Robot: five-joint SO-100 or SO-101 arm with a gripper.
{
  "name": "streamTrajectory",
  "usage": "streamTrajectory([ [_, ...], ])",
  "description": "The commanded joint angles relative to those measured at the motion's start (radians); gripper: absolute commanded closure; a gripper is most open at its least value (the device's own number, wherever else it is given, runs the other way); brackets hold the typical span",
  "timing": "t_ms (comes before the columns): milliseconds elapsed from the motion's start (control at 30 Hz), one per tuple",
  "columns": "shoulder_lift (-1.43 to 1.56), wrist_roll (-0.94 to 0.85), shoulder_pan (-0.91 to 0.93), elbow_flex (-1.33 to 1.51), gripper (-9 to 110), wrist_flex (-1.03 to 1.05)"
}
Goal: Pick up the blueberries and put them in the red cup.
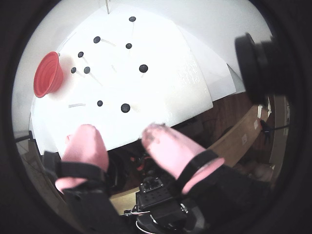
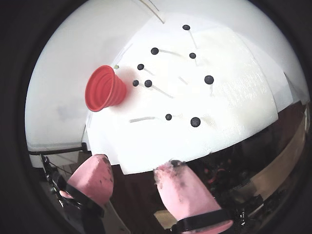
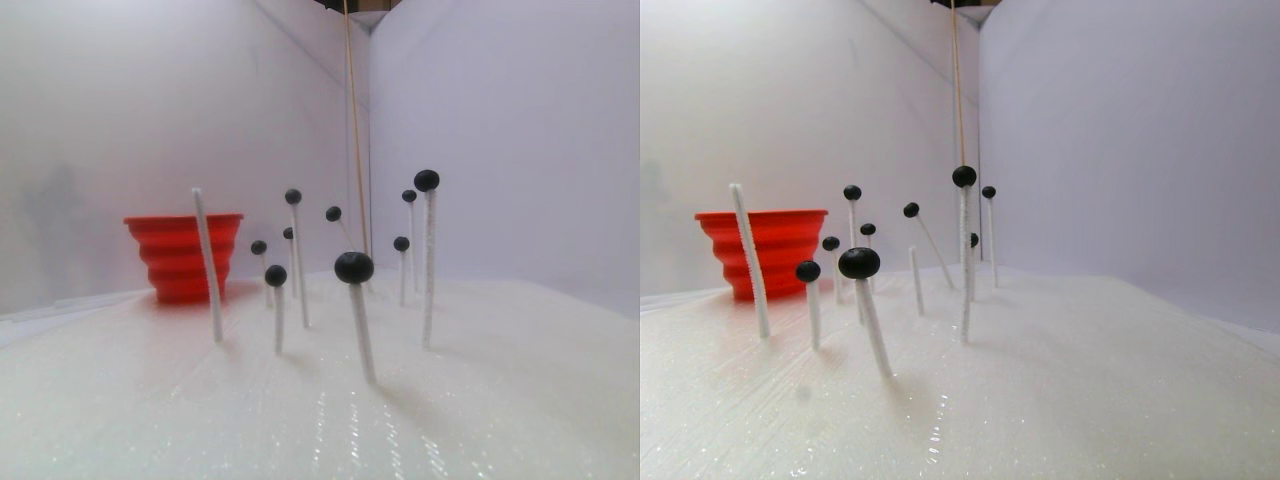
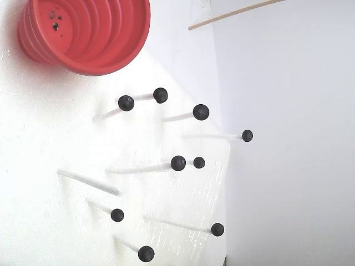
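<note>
Several blueberries [image 1: 125,107] [image 2: 195,122] [image 3: 354,267] [image 4: 178,162], small matte black balls, sit on top of thin white sticks that stand in a white foam board [image 1: 161,97]. The ribbed red cup [image 1: 48,74] [image 2: 104,88] [image 3: 183,255] [image 4: 83,33] stands at the board's left in both wrist views, clear of the sticks. My gripper [image 1: 121,131] [image 2: 135,163] hangs back over the board's near edge, well short of the nearest ball. Its pink fingers are open with nothing between them. The stereo pair and fixed views do not show the gripper.
Two white sticks carry no ball. A thin wooden rod [image 3: 350,120] [image 4: 236,14] runs along the corner of the white walls. A black camera body [image 1: 253,61] sits right of the board. A wooden table edge [image 1: 234,131] lies beneath.
</note>
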Motion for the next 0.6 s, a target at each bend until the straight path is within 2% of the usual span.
streamTrajectory([
  [0, -0.041, -0.066, 0.021, 0.002, 84, -0.054],
  [567, -0.252, -0.242, 0.091, 0.127, 82, -0.236],
])
